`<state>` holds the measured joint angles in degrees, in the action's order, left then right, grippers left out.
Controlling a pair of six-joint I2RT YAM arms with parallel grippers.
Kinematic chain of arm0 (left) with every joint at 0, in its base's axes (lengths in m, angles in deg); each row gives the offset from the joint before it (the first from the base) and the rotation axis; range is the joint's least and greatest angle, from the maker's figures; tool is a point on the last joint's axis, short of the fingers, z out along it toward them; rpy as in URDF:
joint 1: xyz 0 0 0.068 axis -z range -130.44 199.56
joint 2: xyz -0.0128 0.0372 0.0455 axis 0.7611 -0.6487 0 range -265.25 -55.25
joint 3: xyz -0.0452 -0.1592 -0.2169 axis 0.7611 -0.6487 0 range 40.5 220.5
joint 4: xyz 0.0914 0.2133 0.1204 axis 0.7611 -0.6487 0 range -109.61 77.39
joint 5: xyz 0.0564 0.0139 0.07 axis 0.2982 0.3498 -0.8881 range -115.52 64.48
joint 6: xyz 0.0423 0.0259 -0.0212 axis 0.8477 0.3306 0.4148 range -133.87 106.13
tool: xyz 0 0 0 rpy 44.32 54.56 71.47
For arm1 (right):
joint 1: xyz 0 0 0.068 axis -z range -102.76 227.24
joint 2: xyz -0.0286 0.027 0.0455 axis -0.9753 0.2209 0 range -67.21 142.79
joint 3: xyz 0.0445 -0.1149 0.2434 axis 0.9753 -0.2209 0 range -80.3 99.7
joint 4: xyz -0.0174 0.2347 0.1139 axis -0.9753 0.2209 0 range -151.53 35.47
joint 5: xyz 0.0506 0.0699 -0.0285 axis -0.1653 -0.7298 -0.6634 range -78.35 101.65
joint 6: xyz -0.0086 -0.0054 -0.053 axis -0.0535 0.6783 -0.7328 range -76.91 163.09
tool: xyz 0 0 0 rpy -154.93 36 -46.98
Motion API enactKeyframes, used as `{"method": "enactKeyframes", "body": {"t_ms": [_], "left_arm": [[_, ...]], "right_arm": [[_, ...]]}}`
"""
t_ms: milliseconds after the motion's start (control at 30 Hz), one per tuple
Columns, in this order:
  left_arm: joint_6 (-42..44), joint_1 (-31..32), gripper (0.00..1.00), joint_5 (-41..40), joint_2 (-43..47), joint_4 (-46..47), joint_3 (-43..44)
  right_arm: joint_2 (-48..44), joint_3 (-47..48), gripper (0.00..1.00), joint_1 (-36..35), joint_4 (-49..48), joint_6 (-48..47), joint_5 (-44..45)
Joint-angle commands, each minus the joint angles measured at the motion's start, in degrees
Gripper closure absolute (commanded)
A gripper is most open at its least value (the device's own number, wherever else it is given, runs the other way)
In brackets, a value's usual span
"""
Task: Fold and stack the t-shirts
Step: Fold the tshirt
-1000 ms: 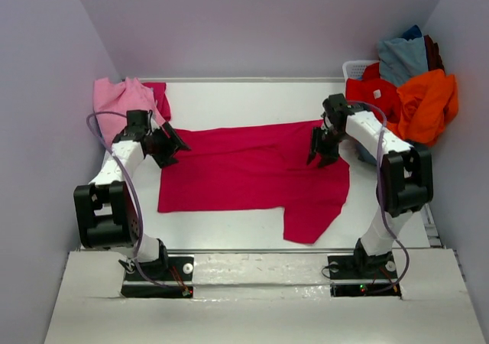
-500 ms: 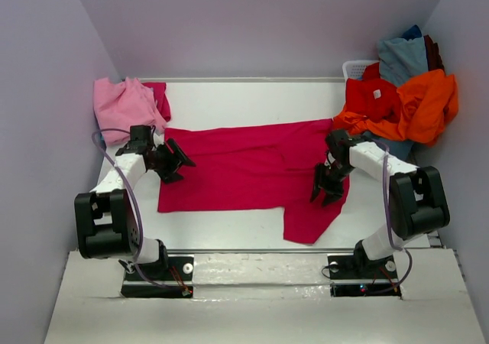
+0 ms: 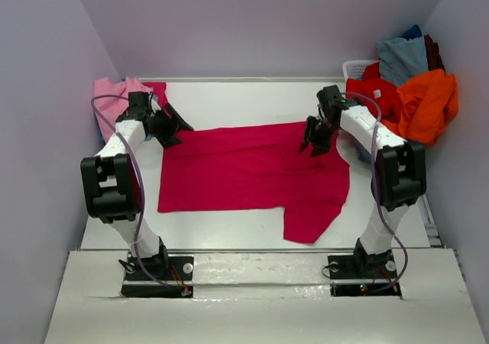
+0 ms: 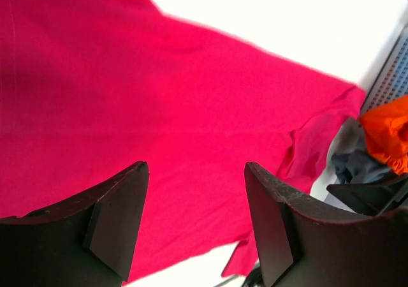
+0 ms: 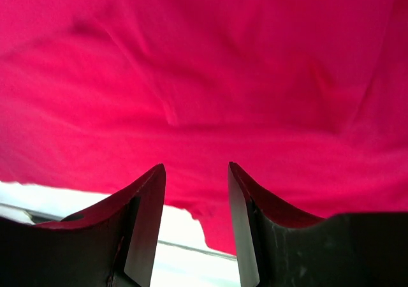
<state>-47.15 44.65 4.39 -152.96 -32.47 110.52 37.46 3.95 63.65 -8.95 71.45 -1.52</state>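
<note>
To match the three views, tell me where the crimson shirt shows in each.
Top external: crimson shirt spread across the table's middle.
Left wrist: it fills the left and centre.
Right wrist: it fills nearly the whole picture.
Shared landmark: white table, at top right in left wrist and as a bottom-left strip in right wrist.

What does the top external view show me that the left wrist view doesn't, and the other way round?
Top external only: the pink t-shirt at the far left corner, the grey-blue t-shirt on the pile, and the whole outline of the crimson t-shirt, with the right pincer at its far right edge.
Left wrist only: the left pincer up close, jaws open with nothing between them.
Both: the crimson t-shirt, the orange t-shirt and the basket.
</note>
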Motion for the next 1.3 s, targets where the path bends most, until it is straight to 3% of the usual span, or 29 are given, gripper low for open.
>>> {"method": "enactKeyframes", "body": {"t_ms": [0, 233, 567, 1067, 1267], "left_arm": [[0.3, 0.2, 0.27, -2.0, -4.8, -1.7, 8.0], [1.4, 0.2, 0.28, -2.1, -15.0, -3.5, 13.5], [0.5, 0.2, 0.28, -1.4, -21.4, -3.2, 14.6], [-1.6, 0.2, 0.28, -2.3, -30.3, -7.0, 25.3], [-2.1, -1.1, 0.27, -2.5, -32.9, -8.4, 29.8]], "right_arm": [[5.8, 9.9, 0.5, -0.4, 1.3, 0.8, 3.1], [15.4, 18.7, 0.5, -0.4, 3.6, 0.9, 5.4], [23.8, 27.3, 0.5, 0.7, 6.0, 1.4, 9.0], [33.8, 35.6, 0.5, 3.4, 8.6, 0.2, 9.6], [41.9, 49.0, 0.5, 3.9, 13.7, -2.8, 9.4]]}}
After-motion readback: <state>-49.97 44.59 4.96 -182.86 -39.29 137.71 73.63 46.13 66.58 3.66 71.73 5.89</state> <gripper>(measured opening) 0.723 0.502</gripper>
